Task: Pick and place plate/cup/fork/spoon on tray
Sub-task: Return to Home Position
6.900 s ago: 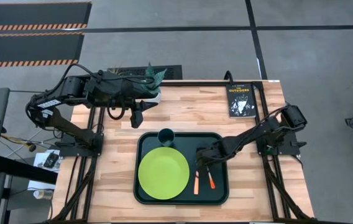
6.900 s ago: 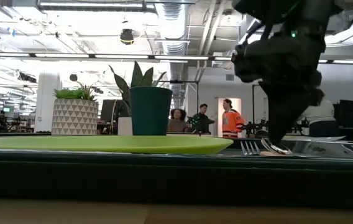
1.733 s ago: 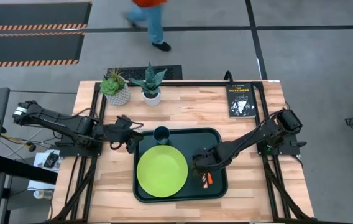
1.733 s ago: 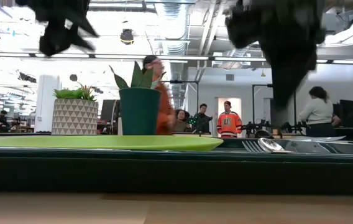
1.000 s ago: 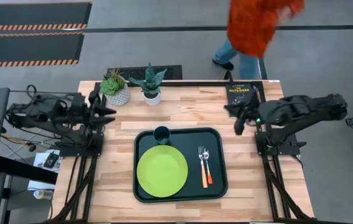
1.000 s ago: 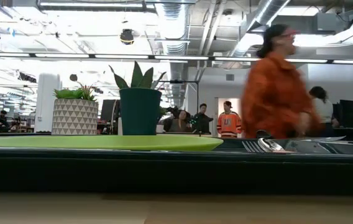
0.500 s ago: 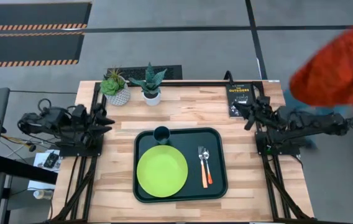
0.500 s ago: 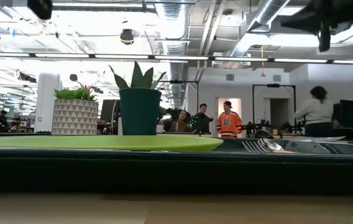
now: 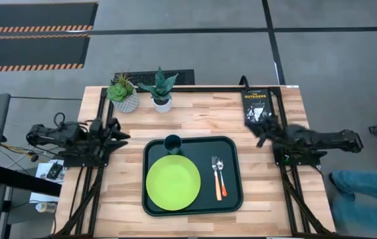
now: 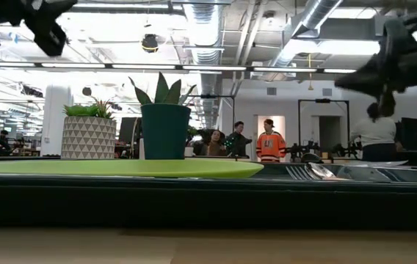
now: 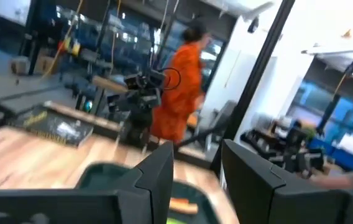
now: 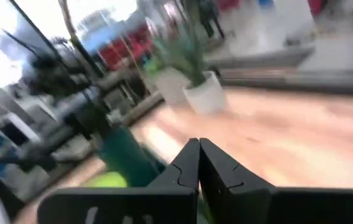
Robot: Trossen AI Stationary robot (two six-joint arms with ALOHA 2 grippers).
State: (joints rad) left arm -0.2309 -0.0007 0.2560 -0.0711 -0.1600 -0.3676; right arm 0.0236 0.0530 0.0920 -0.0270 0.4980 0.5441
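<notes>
Tray [image 9: 232, 147] is set mid-table [image 9: 195, 116]. Held in it: plate [image 9: 173, 183] at left, cup [image 9: 172, 143] just behind the plate, fork [image 9: 216, 178] and spoon [image 9: 222, 176] laid side by side at right, fork nearer the plate. Behind the tray, potted plants [image 9: 123, 95] are placed left and book [image 9: 257, 106] right.

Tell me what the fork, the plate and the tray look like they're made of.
The fork: pale silver tines, apparently metal; the flat orange handle looks like plastic.
The plate: one even lime green with a smooth face, probably plastic, though glazed ceramic can't be ruled out.
The tray: dark green, with rounded corners and a moulded raised rim, most likely plastic.
</notes>
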